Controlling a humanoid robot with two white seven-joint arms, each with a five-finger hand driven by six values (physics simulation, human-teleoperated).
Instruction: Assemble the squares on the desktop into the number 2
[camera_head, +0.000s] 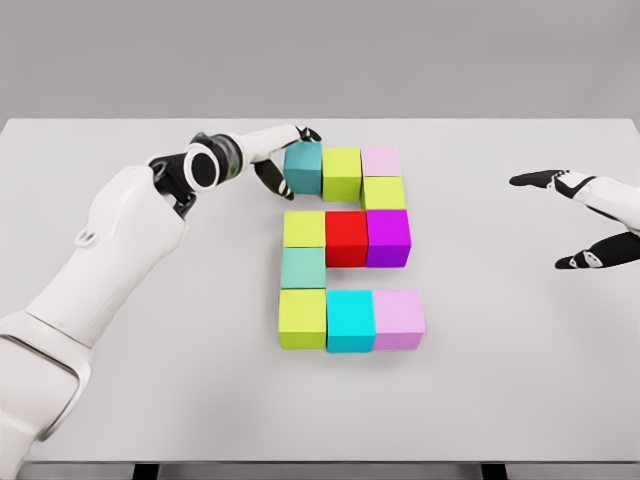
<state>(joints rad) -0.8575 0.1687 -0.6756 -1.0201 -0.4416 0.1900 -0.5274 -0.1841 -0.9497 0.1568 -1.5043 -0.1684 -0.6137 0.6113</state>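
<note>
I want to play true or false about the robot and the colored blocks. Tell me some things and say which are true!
1. The left hand is at the teal block in the top row. True.
2. The red block sits in the bottom row. False: it is in the middle row, between a yellow-green block and the purple block.
3. The right hand holds a block. False: it is open and apart from the blocks, at the right side of the table.
4. The bottom row has three blocks. True: yellow-green, the cyan block and a pink block.
</note>
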